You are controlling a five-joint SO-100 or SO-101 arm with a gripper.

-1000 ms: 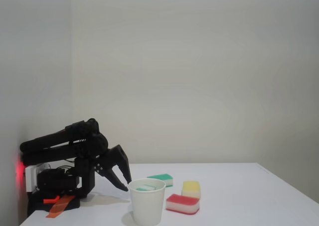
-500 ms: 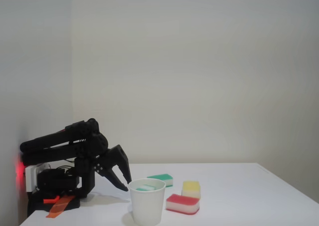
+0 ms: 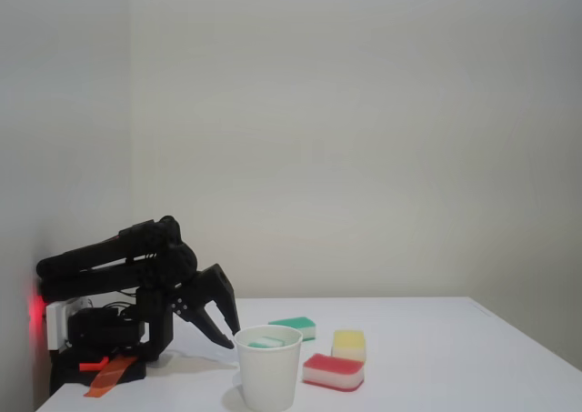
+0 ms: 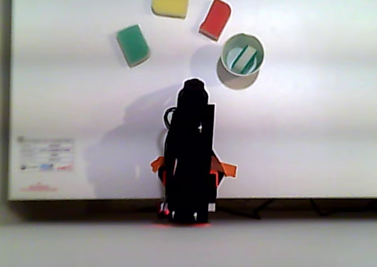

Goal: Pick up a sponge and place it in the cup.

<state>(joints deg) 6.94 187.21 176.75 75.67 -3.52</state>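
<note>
Standing on a white table (image 3: 436, 357) by pale walls, cup (image 3: 268, 368) holding sponge (image 3: 265, 342); pincer (image 3: 225, 336) spread, empty

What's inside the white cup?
A green sponge with a pale layer stands on edge inside the cup, poking up to the rim in the fixed view. The cup's bottom beneath it is hidden.

The white bench (image 4: 306, 137) is carrying the cup (image 4: 242, 55), green sponge (image 4: 133, 45), yellow sponge (image 4: 170, 3), red-and-white sponge (image 4: 215, 19) (all apart).
</note>
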